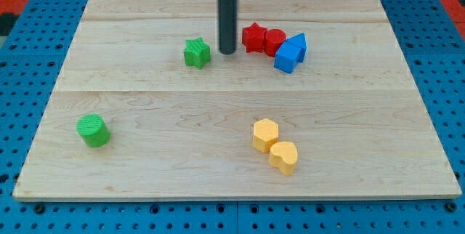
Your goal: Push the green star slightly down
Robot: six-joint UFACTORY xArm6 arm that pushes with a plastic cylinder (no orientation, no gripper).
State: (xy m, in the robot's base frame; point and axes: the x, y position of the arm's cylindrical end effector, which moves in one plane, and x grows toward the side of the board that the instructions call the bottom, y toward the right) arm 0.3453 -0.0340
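The green star (196,52) lies on the wooden board (145,96), left of centre in the upper half. My tip (227,51) rests on the board just to the star's right, a small gap apart, at about the same height in the view. The dark rod rises straight up from the tip to the view's top edge. The red star (253,37) is just to the right of the rod.
A red cylinder (274,41) touches the red star, with two blue blocks (290,54) against it on the right. A green cylinder (93,131) sits at lower left. A yellow hexagon (265,134) and a yellow heart-like block (284,157) touch at lower centre-right.
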